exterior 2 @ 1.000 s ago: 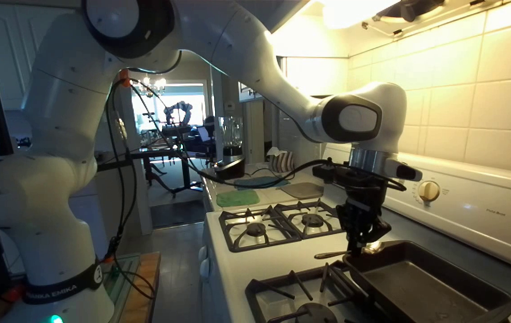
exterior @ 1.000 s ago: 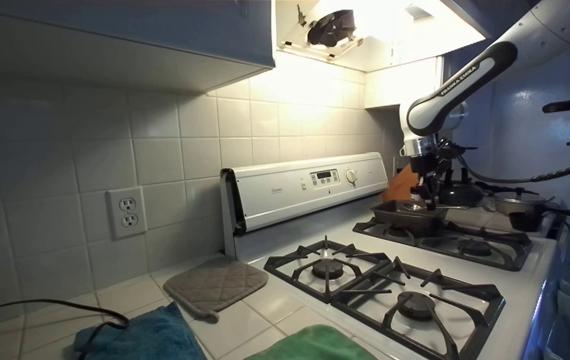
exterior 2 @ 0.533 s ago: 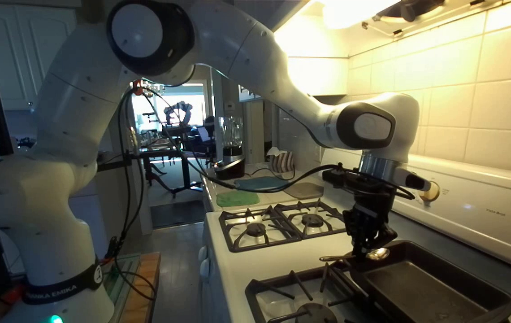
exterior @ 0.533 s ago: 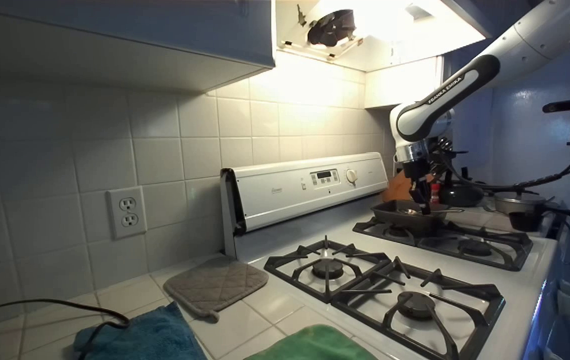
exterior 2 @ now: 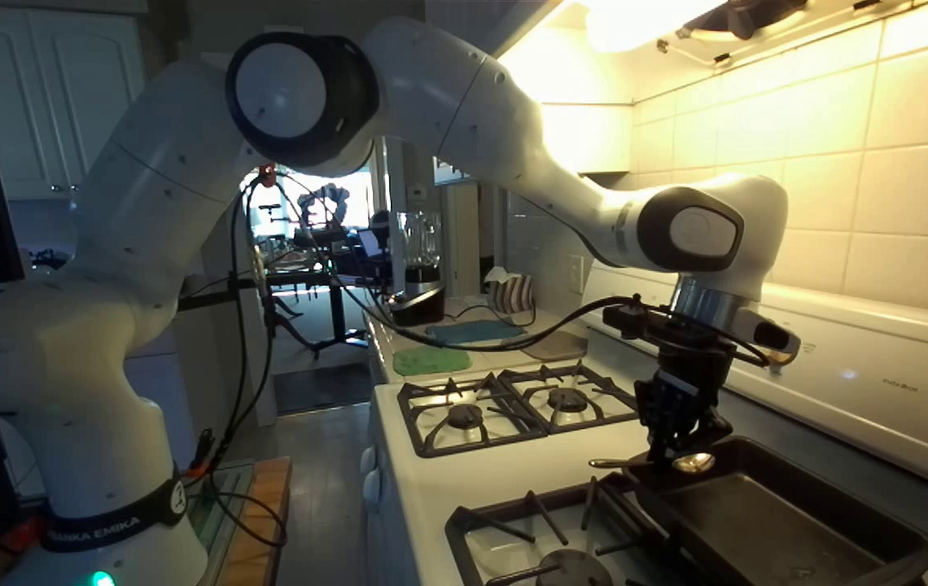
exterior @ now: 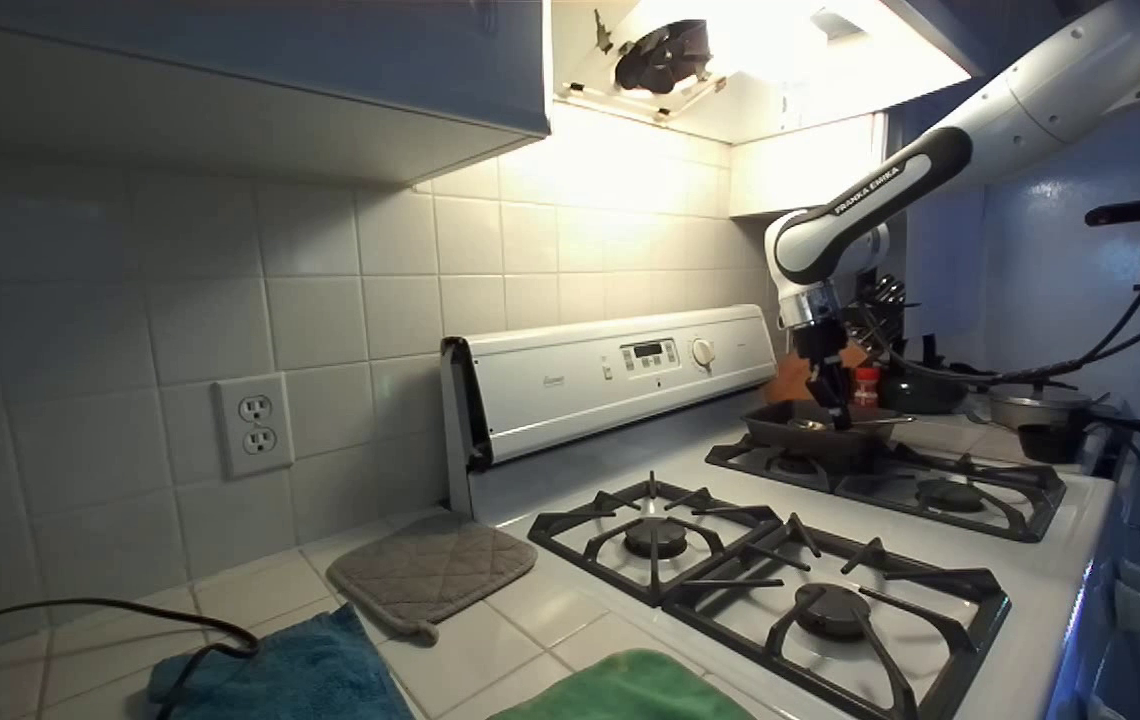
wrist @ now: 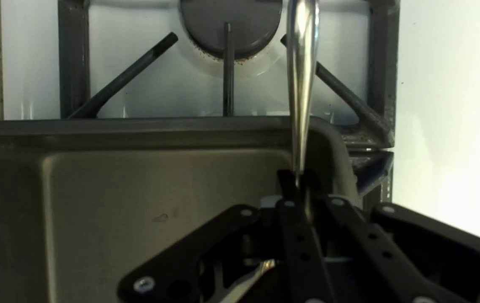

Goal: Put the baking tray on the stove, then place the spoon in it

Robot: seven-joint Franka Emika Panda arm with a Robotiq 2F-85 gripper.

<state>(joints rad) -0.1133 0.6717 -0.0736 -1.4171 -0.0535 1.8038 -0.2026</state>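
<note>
The dark baking tray (exterior 2: 781, 513) rests on the grates of the white stove (exterior 2: 505, 468) near the back control panel; it also shows in an exterior view (exterior: 780, 435) and fills the lower left of the wrist view (wrist: 156, 181). The spoon (exterior 2: 693, 463) looks silver metal, not orange. My gripper (exterior 2: 661, 457) is shut on its handle, over a corner of the tray. The spoon lies roughly level, bowl over the tray; in the wrist view its handle (wrist: 302, 75) crosses the rim towards a burner. The fingers hide its middle. Contact with the tray cannot be told.
The raised control panel (exterior: 570, 385) stands behind the tray. Pots (exterior: 1040, 405), a red-capped jar (exterior: 866, 385) and a wooden knife block (exterior: 790, 378) stand beyond it. A grey mat (exterior: 430, 570), blue towel (exterior: 290, 670) and green cloth (exterior: 630, 690) lie on the counter.
My gripper has carried the spoon further over the tray, towards the back panel, and slightly lower. The spoon stays in the fingers. The tray has not moved.
</note>
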